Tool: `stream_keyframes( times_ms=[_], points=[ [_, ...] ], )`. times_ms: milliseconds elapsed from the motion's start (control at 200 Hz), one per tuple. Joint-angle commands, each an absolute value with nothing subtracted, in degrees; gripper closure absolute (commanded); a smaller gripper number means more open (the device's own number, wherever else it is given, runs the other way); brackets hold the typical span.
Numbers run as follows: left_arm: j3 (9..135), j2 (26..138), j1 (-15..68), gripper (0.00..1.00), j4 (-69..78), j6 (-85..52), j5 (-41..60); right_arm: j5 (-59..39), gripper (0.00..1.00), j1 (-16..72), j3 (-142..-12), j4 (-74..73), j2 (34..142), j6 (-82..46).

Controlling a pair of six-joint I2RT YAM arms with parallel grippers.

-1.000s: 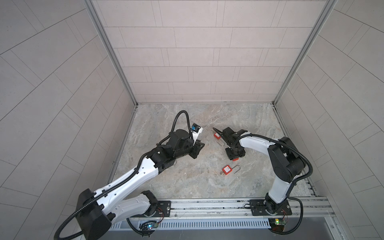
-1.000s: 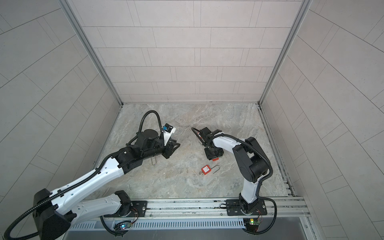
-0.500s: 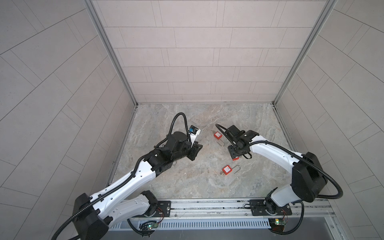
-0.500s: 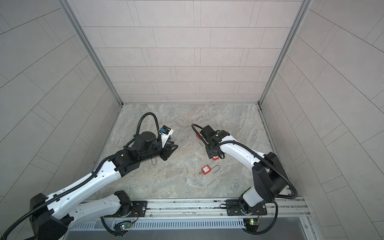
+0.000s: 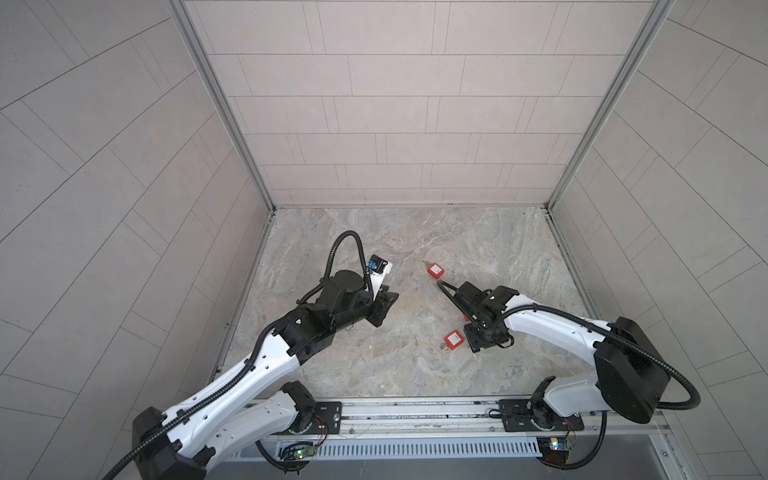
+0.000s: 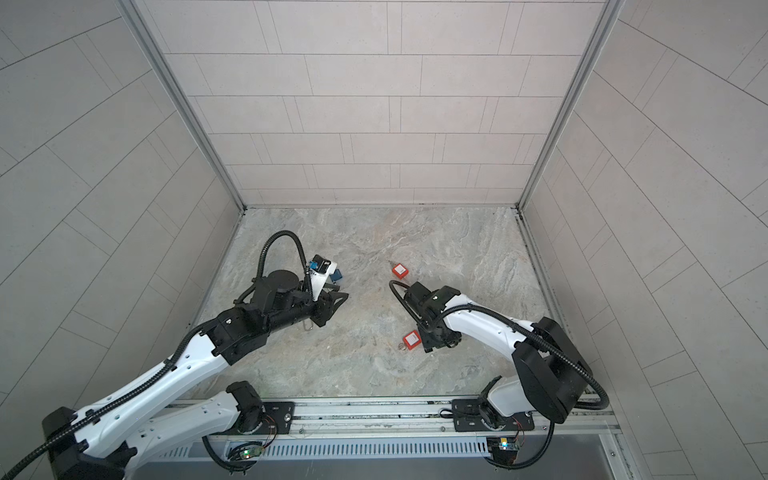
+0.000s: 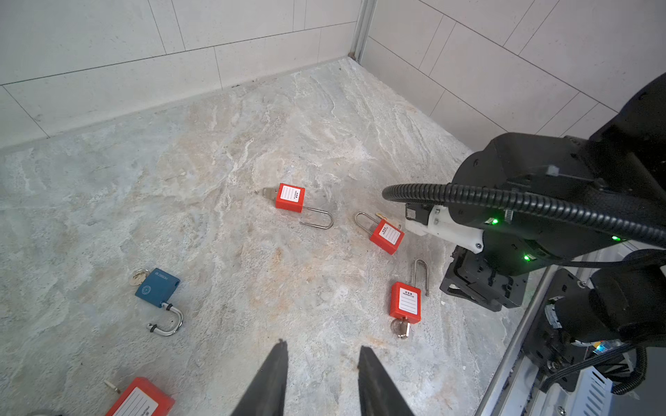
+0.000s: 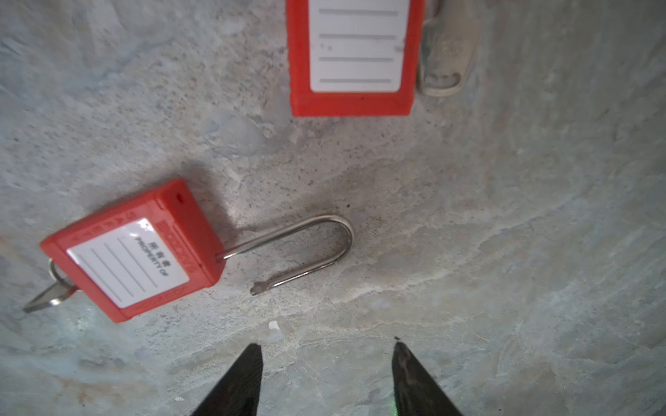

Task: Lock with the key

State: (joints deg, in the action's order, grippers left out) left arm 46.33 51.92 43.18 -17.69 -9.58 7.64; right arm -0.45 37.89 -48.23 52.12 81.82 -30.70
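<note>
A red padlock [image 8: 133, 252] lies flat on the stone floor with its shackle [image 8: 306, 248] swung open and a key [image 8: 47, 297] in its base. My right gripper [image 8: 326, 347] hangs open just short of that shackle, with nothing between its fingers. In both top views it stands beside a red padlock [image 5: 453, 340] [image 6: 411, 340]. A second red padlock [image 8: 351, 57] with a key [image 8: 447, 54] lies just beyond. My left gripper [image 7: 322, 349] is open and empty over bare floor, left of the middle [image 5: 384, 307].
Another red padlock [image 5: 435, 270] lies farther back at the middle. A blue padlock [image 7: 157, 287] with an open shackle and one more red padlock [image 7: 140, 399] lie near the left arm. Tiled walls close the floor on three sides; the arms' rail [image 5: 415, 411] runs along the front.
My right gripper has moved from the far red padlock toward the front, beside the near one, its elbow swinging out to the right. The left gripper has drawn back slightly.
</note>
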Motion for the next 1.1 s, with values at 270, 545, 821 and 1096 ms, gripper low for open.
stream_keyframes(
  times_ms=[270, 545, 821, 1096],
  points=[
    [42.68, 46.5, 43.42, 0.62, -18.81, -11.77, 4.56, 2.81, 0.4, 39.48, -56.3, 52.16, 91.43, -27.05],
    [41.48, 44.84, 43.41, 0.62, -18.94, -12.11, 3.67, 7.08, 0.41, 42.15, -63.61, 55.88, 98.77, -21.27],
    [41.43, 44.87, 43.42, 0.62, -20.17, -12.22, 3.43, 7.09, 0.42, 43.24, -70.03, 58.07, 101.6, -18.05],
    [41.56, 42.99, 43.42, 0.62, -21.26, -12.05, 2.74, -0.26, 0.43, 43.32, -70.11, 59.97, 96.64, -23.12]
  ],
)
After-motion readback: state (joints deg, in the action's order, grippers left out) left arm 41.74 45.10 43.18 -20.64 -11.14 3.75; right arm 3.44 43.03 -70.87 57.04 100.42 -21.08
